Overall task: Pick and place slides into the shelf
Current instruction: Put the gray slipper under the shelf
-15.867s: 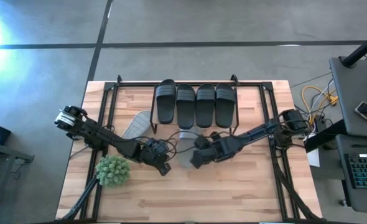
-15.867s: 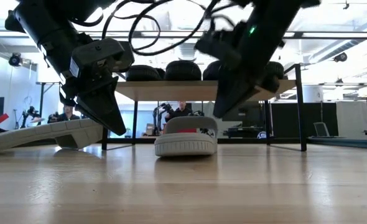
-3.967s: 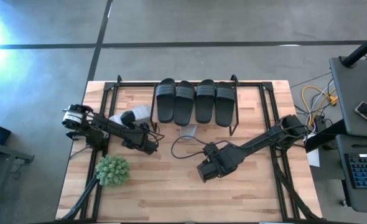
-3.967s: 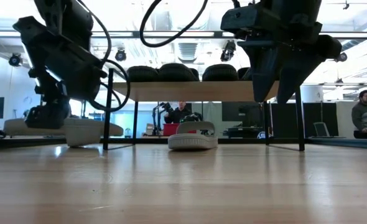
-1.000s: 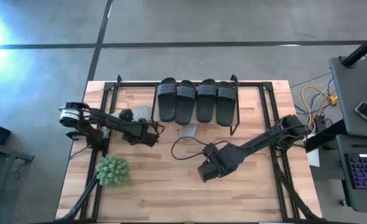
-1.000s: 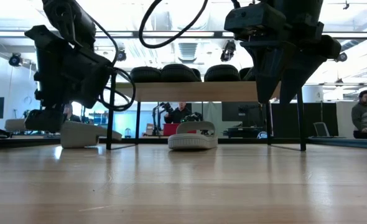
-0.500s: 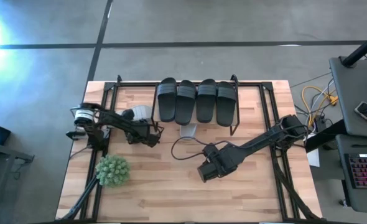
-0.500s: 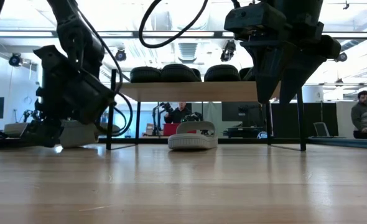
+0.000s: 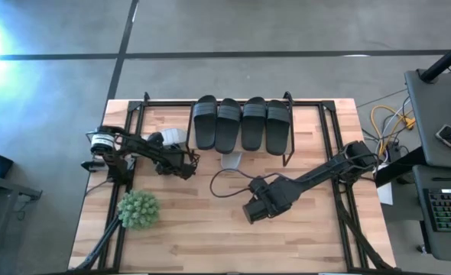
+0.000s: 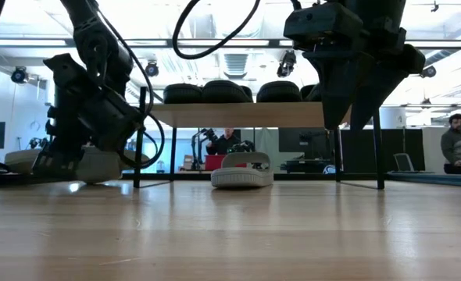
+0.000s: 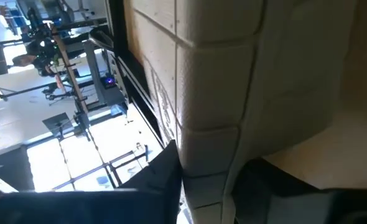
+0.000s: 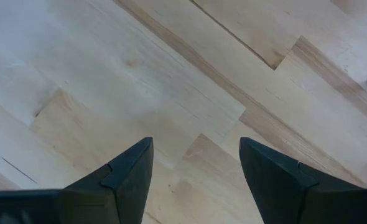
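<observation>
while the left gripper (image 9: 181, 163) clamps a grey slide (image 9: 170, 137) at the shelf's (image 9: 287, 159) nine o'clock, four black slides (image 9: 241, 124) sit on top. next i'd judge it must swing toward three o'clock, under the board beside the other grey slide (image 10: 241, 170); the right gripper (image 12: 195, 168) hangs spread wide, empty.

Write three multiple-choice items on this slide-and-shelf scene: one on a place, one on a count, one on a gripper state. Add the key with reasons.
1. Where is the grey slide that no gripper holds?
A. On the table under the shelf's front edge
B. On the shelf's top board
C. Beside the plant

2. How many black slides lie on the shelf's top?
A. Two
B. Four
C. Six

3. What state is the right gripper in?
A. Shut on a slide
B. Open over bare table
C. Out of view

Key: 1 A, it pokes out below the shelf in the high view. 2 B, four lie side by side. 3 B, the right wrist view shows parted fingers with only wood between.
</observation>
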`<state>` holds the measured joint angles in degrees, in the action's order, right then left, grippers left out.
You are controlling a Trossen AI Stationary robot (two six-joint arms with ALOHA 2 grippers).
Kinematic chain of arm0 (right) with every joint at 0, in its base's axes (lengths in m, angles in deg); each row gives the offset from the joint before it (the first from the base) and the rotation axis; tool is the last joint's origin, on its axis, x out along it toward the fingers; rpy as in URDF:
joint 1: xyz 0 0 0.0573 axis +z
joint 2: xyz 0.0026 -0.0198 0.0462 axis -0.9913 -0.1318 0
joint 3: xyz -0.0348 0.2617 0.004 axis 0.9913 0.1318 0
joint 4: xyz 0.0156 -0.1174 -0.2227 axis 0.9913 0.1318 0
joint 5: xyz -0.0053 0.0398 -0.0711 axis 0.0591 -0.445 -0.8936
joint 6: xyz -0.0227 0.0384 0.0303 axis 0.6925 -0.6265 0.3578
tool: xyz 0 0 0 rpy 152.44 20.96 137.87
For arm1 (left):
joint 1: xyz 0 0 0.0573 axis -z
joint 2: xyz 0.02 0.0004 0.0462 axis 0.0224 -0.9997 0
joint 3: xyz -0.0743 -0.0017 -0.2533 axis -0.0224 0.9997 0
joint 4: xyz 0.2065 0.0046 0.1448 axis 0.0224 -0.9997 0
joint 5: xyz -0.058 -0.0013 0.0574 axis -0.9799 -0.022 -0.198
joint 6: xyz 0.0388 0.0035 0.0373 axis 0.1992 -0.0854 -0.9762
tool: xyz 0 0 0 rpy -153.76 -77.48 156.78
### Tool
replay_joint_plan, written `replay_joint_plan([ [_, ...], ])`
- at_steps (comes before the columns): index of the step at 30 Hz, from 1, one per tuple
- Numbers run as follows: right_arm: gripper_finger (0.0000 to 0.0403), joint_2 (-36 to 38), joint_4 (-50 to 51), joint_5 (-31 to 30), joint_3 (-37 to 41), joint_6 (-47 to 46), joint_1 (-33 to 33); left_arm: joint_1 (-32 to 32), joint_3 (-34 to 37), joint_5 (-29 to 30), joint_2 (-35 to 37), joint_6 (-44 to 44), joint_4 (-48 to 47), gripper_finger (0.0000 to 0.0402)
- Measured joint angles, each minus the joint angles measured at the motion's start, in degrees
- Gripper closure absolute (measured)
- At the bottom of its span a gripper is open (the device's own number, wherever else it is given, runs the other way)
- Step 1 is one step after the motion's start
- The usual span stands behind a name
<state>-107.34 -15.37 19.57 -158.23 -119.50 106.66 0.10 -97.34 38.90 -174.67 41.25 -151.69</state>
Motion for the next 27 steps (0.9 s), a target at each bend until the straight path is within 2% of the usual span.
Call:
replay_joint_plan([
  [3, 0.0172, 0.0, 0.0, 0.0, 0.0, 0.6, 0.0, 0.0, 0.0, 0.2, 0.1, 0.0, 0.0, 0.0323],
  [11, 0.0172, 0.0, 0.0, 0.0, 0.0, 0.8, 0.0, 0.2, -1.9, -0.7, 3.6, -0.1, -1.2, 0.0321],
  [19, 0.0172, 0.0, -0.1, -0.2, 0.0, 0.6, 0.0, -0.1, -6.9, 0.3, 16.1, 3.7, -4.9, 0.0320],
  [27, 0.0172, 0.0, -1.1, -1.7, 0.0, 0.3, 0.0, -3.5, -7.8, 2.2, 25.9, 7.8, -11.9, 0.0320],
])
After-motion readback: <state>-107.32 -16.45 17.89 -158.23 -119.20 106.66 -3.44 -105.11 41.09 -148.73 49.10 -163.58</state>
